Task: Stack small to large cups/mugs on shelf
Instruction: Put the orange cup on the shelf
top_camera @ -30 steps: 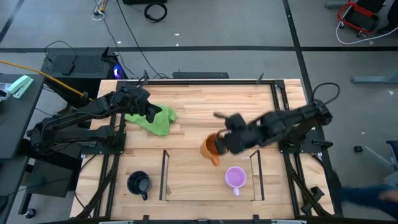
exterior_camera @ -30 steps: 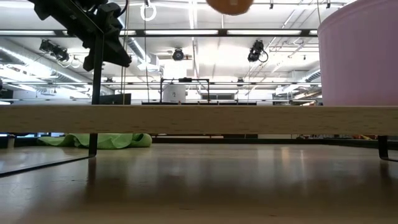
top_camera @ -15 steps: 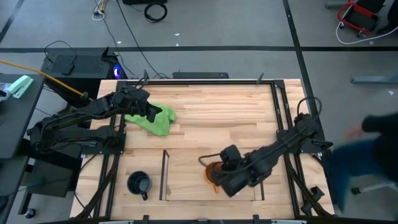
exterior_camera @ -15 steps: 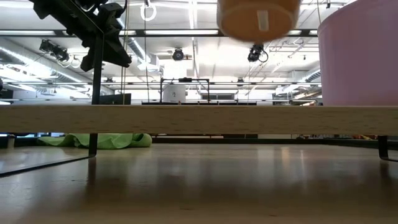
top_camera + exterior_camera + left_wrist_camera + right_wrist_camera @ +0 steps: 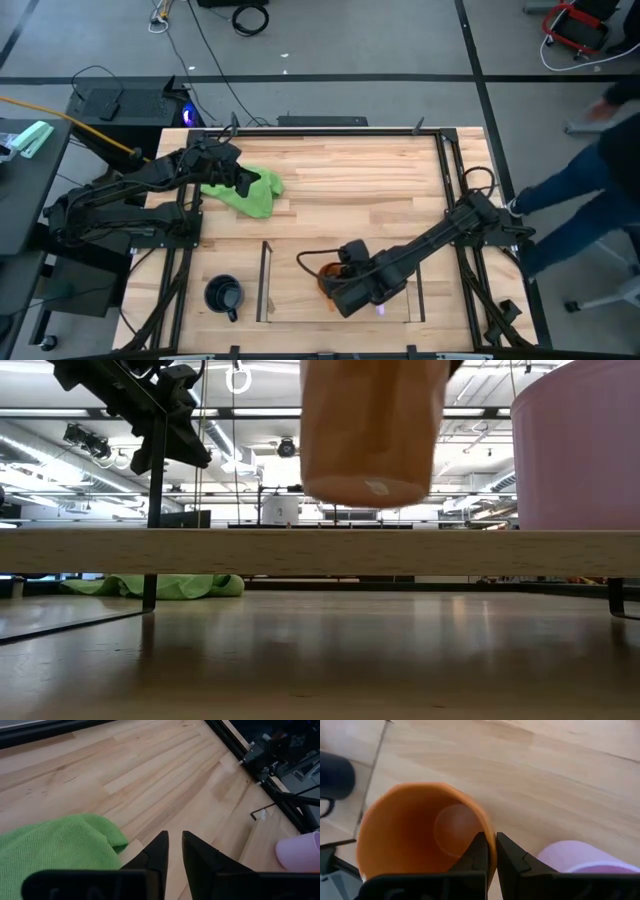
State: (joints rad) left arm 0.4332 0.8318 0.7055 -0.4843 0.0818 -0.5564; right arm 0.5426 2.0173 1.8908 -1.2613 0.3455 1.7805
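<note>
My right gripper reaches into the shelf bay and is shut on the orange mug. The mug hangs above the shelf board in the low view. The lilac mug stands upright on the shelf just to its right, mostly hidden under my right arm in the high view. The navy mug stands on its base on the table, left of the shelf's left clear panel. My left gripper is slightly open and empty above the green cloth. My right gripper pinches the orange mug's wall at the rim, one finger inside the mug and the other outside. The fingers come from above, pointing down. The mug hangs about upright, mouth up, its base clear of the shelf board.
The green cloth lies bunched at the table's far left. Black frame rails run along the table's sides. The right clear panel stands beside the lilac mug. A person moves beyond the table's right side.
My right gripper has carried the orange mug from behind the shelf toward the table's near edge and a little left, into the shelf bay, and has lowered it beside the lilac mug. The mug stays upright and clear of the board. A person has moved at the right.
</note>
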